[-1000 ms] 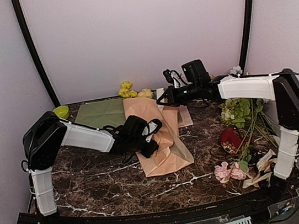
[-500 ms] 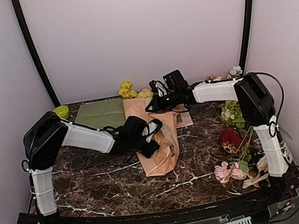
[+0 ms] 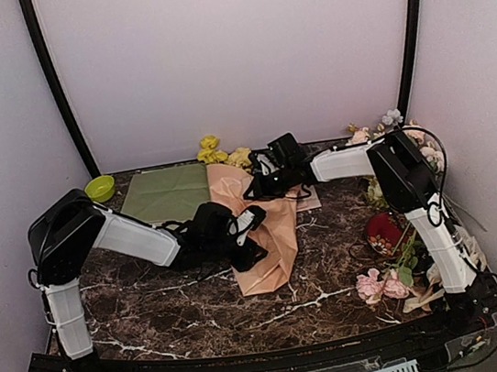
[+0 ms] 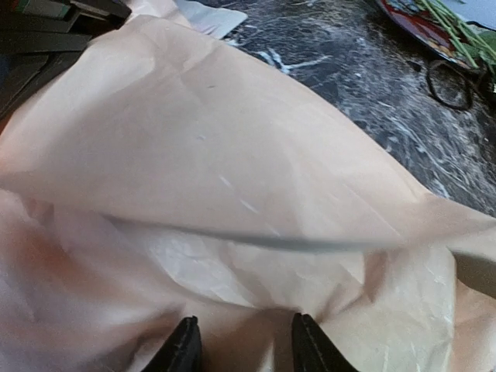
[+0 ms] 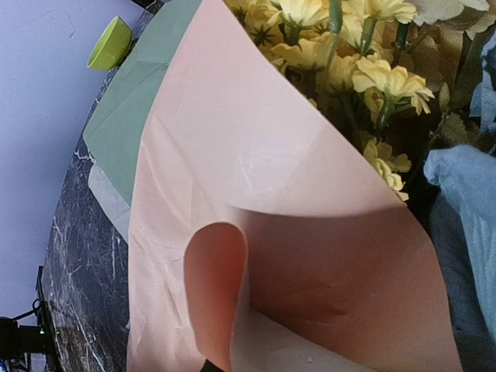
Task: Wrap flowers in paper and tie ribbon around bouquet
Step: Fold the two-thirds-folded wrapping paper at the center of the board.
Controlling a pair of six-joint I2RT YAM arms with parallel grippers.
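Near edge, left and centre: bare marble table (image 3: 183,311) gives passage. Centre: paper (image 3: 270,238) blocks, with left arm (image 3: 136,239) and right arm (image 3: 347,161) reaching over it. Right side crowded: pink roses (image 3: 380,285), red object (image 3: 385,232), cream ribbons (image 3: 439,276). Far left: flat green sheet (image 3: 168,193), green bowl (image 3: 100,186).

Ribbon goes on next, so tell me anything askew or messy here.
The paper is creased, and one edge stands curled up instead of lying around the yellow flowers. Pink roses lie strewn at the table's right front, apart from the wrap.

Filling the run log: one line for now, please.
phase: wrapping; left gripper: open, by paper; right gripper: shut on paper; flowers: outside fold
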